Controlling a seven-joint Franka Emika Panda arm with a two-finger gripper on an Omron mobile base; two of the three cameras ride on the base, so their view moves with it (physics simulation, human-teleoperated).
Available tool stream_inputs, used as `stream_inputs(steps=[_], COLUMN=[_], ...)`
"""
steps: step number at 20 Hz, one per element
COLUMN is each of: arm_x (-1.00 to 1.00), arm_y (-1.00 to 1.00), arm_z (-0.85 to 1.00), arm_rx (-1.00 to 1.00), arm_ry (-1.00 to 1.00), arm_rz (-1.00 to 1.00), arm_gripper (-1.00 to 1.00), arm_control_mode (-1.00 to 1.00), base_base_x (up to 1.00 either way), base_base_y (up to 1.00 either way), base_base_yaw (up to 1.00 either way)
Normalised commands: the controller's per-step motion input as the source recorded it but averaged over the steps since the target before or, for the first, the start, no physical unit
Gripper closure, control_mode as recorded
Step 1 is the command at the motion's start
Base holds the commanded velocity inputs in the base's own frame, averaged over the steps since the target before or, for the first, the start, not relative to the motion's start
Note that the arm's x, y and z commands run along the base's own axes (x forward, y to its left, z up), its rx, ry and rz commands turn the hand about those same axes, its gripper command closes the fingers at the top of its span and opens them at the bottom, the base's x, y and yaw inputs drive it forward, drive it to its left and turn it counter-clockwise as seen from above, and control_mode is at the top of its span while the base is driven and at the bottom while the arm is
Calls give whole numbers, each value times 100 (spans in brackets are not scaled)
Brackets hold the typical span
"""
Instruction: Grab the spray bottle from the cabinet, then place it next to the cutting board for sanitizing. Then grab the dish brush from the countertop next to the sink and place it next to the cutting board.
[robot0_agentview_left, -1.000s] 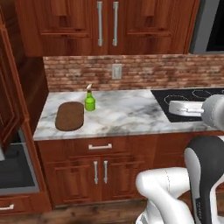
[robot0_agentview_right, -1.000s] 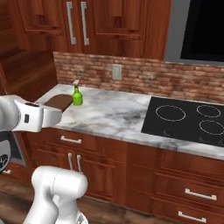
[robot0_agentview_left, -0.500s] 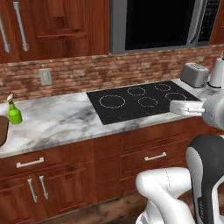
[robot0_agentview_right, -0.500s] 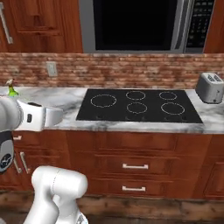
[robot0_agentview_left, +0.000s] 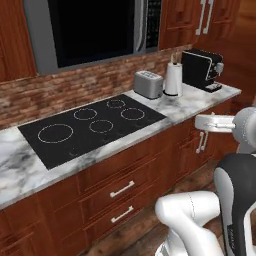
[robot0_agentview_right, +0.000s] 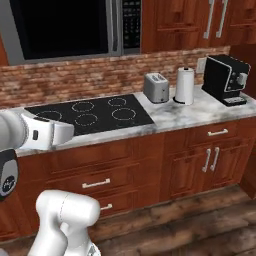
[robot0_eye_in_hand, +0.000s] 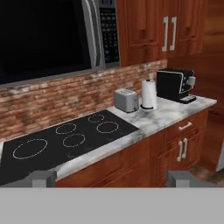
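Brick backsplash (robot0_agentview_right: 75, 80), reddish wood cabinets (robot0_agentview_right: 205, 155)

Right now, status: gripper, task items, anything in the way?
Gripper open, empty. No spray bottle, cutting board or dish brush in sight. Ahead: cooktop, toaster, paper towel roll, coffee machine on the countertop. Nothing blocking.

No legible text anywhere

Marble countertop (robot0_agentview_right: 170, 117), black cooktop (robot0_agentview_right: 90, 111), toaster (robot0_agentview_right: 156, 87), paper towel roll (robot0_agentview_right: 184, 85), coffee machine (robot0_agentview_right: 227, 79)
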Motion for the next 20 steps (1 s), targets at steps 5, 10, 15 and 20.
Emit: stream_inputs(steps=[5, 10, 15, 20], arm_x=[0, 0, 0, 0], arm_y=[0, 0, 0, 0], arm_z=[0, 0, 0, 0], arm_rx=[0, 0, 0, 0], arm_ry=[0, 0, 0, 0], arm_rz=[0, 0, 0, 0], arm_gripper=[-100, -100, -100, -100], arm_control_mode=[100, 100, 100, 100], base_base_x=[0, 0, 0, 0], base_base_y=[-29, -22, 0, 0], base_base_yaw=[-50, -45, -44, -53])
